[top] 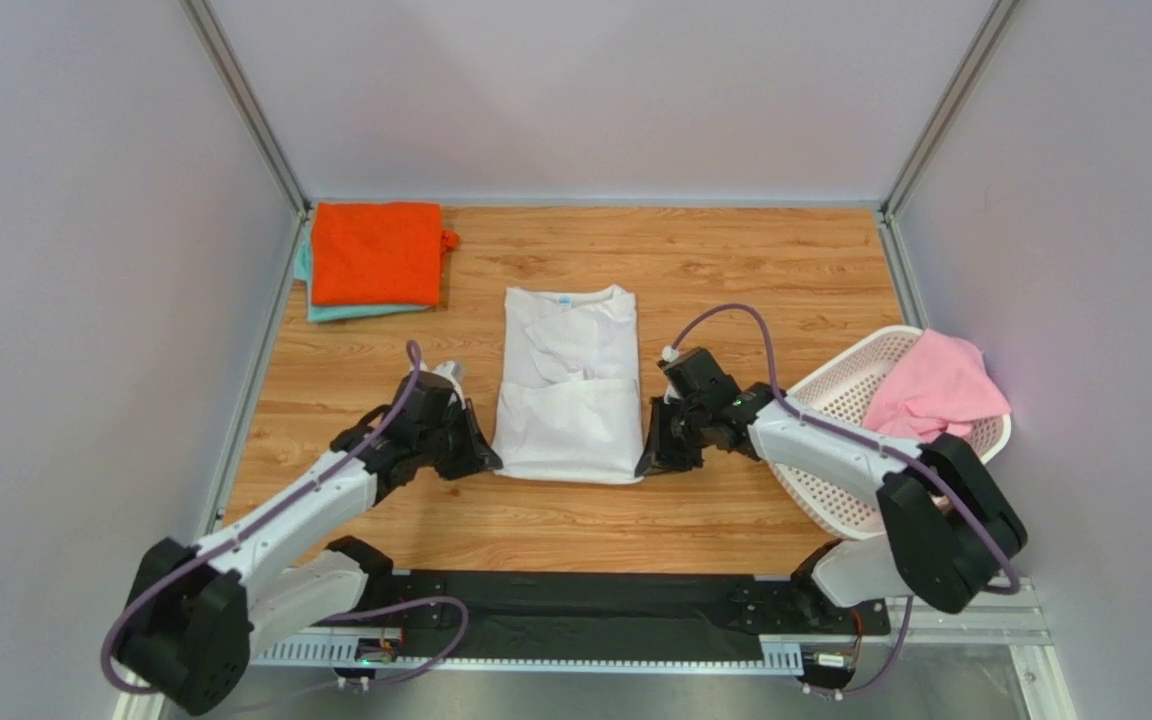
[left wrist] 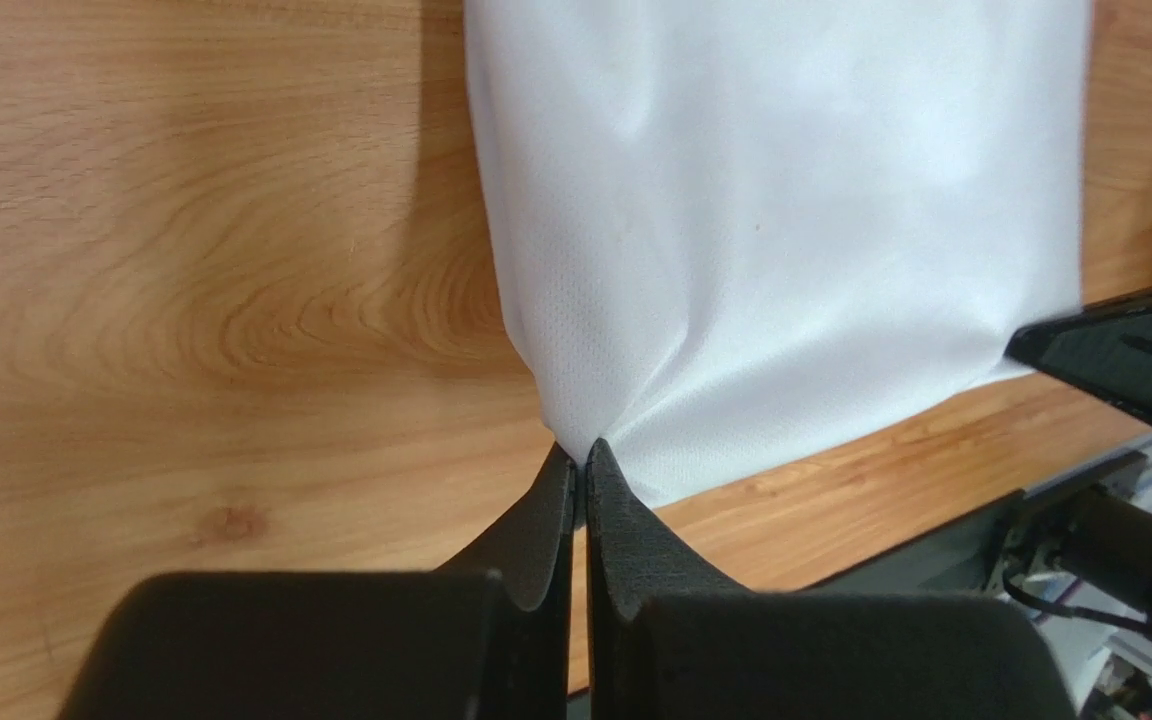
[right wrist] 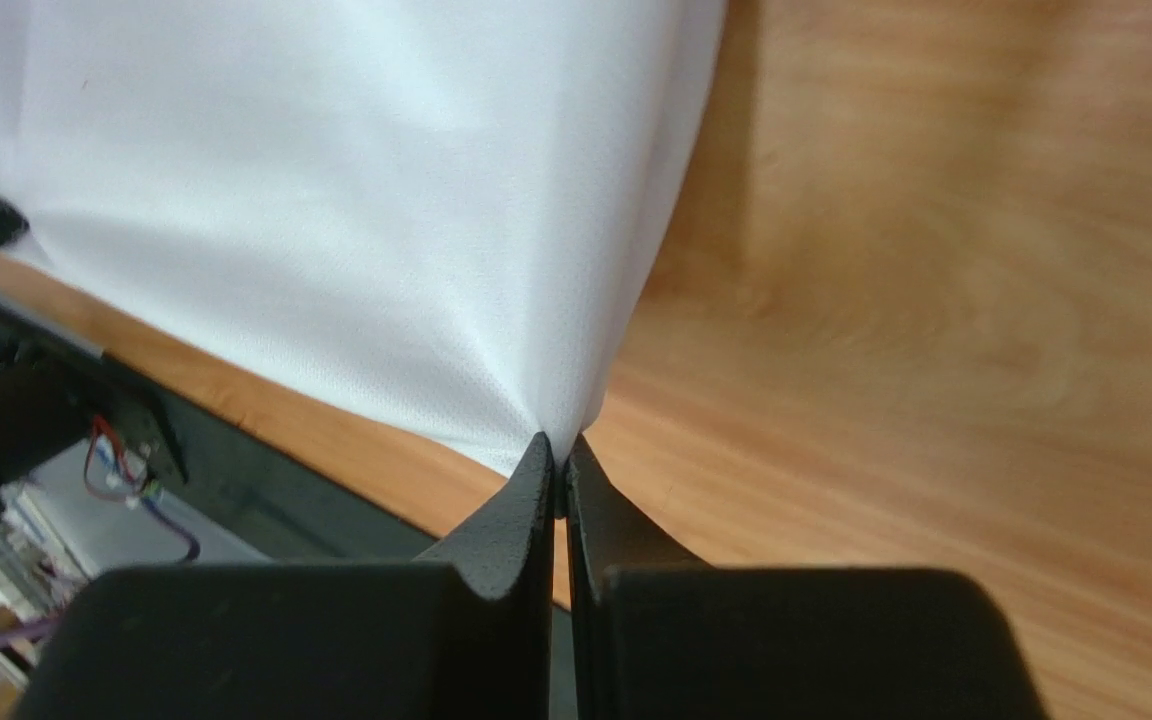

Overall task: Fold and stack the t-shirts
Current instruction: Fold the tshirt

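White soft cloth: the left tool is clamped on the near left corner of the white t-shirt, which lies mid table. The right tool pinches its near right corner. Light and floppy, it is probably best lifted by both corners.

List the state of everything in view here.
white t-shirt: partly folded, flat, both near corners pinched
orange t-shirt: folded, stacked on teal t-shirt
teal t-shirt: folded, under orange
pink t-shirt: unfolded, bunched in basket
basket: upright, holding pink t-shirt
left fingers: shut on white t-shirt
right fingers: shut on white t-shirt
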`<state>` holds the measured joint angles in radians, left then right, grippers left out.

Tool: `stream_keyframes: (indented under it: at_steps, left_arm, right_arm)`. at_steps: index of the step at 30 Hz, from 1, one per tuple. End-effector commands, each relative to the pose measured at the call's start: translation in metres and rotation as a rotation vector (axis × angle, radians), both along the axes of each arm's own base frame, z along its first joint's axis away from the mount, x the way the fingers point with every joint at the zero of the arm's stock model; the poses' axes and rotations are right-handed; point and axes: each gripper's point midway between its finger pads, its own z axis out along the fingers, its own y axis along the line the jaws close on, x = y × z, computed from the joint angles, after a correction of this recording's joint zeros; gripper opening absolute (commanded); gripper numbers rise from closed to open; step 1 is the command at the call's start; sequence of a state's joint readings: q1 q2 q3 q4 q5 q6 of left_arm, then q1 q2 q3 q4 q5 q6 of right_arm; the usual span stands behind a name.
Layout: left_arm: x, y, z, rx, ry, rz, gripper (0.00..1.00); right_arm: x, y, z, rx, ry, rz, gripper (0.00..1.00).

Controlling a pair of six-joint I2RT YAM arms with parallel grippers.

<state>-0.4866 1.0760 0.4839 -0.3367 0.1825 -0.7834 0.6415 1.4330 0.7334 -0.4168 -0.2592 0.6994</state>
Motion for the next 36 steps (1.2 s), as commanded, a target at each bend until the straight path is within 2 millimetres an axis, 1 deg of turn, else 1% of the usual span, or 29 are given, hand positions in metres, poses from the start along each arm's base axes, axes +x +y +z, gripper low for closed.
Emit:
stream_keyframes:
  at_steps: [1,2,3,4,5,6,7,8,9,10,11,13,15,16,21,25,27,30,32,33,35,36]
  left_arm:
    - [-0.02,0.006,0.017,-0.022,-0.013,-0.028,0.0]
    - [-0.024,0.005,0.024,-0.042,-0.024,-0.036,0.0]
    - [-0.027,0.003,0.037,-0.08,-0.069,-0.045,0.0]
    - [-0.032,0.0,0.045,-0.111,-0.087,-0.063,0.0]
    - [-0.035,0.001,0.058,-0.142,-0.135,-0.065,0.0]
    - [-0.036,0.001,0.066,-0.152,-0.17,-0.075,0.0]
    - [-0.034,0.003,0.075,-0.158,-0.213,-0.073,0.0]
    - [-0.036,0.006,0.085,-0.162,-0.252,-0.07,0.0]
    - [-0.035,0.008,0.092,-0.161,-0.273,-0.065,0.0]
    - [-0.034,0.008,0.105,-0.174,-0.308,-0.063,0.0]
    - [-0.036,0.01,0.111,-0.18,-0.32,-0.063,0.0]
    - [-0.034,0.009,0.127,-0.197,-0.357,-0.058,0.0]
    - [-0.032,0.011,0.134,-0.2,-0.376,-0.045,0.0]
    - [-0.031,0.011,0.141,-0.204,-0.391,-0.042,0.0]
    - [-0.022,0.015,0.155,-0.188,-0.424,-0.002,0.0]
    - [-0.008,0.025,0.154,-0.148,-0.434,0.084,0.0]
    - [-0.002,0.025,0.154,-0.135,-0.435,0.099,0.0]
    - [0.009,0.025,0.154,-0.117,-0.429,0.136,0.0]
    - [0.016,0.023,0.149,-0.099,-0.409,0.141,0.0]
    - [0.02,0.022,0.152,-0.1,-0.41,0.143,0.0]
    - [0.027,0.018,0.151,-0.094,-0.401,0.142,0.0]
    - [0.032,0.02,0.154,-0.082,-0.414,0.16,0.0]
  right_arm:
    - [-0.043,0.008,0.033,0.089,0.04,0.168,0.0]
    - [-0.049,0.008,0.039,0.095,0.044,0.191,0.0]
    - [-0.058,0.003,0.042,0.078,0.066,0.213,0.0]
    - [-0.061,0.006,0.058,0.111,0.043,0.238,0.0]
    - [-0.068,0.002,0.063,0.108,0.059,0.25,0.0]
    - [-0.069,0.002,0.07,0.119,0.046,0.262,0.0]
    - [-0.069,0.005,0.084,0.142,0.024,0.281,0.0]
    - [-0.073,0.001,0.094,0.141,0.017,0.294,0.0]
    - [-0.074,0.001,0.101,0.147,0.007,0.302,0.0]
    - [-0.076,0.001,0.108,0.16,0.002,0.314,0.0]
    - [-0.077,0.002,0.119,0.176,-0.007,0.326,0.0]
    - [-0.083,0.004,0.13,0.21,-0.006,0.343,0.0]
    - [-0.085,0.005,0.138,0.231,-0.001,0.352,0.0]
    - [-0.088,0.007,0.141,0.249,0.01,0.358,0.0]
    - [-0.089,0.014,0.159,0.303,0.001,0.383,0.0]
    - [-0.08,0.016,0.157,0.279,-0.009,0.369,0.0]
    - [-0.076,0.016,0.155,0.272,-0.013,0.366,0.0]
    - [-0.062,0.012,0.15,0.255,-0.015,0.328,0.0]
    - [-0.055,0.013,0.147,0.248,-0.017,0.318,0.0]
    - [-0.05,0.012,0.147,0.251,-0.02,0.307,0.0]
    - [-0.045,0.015,0.147,0.259,-0.026,0.305,0.0]
    - [-0.042,0.015,0.146,0.262,-0.025,0.299,0.0]
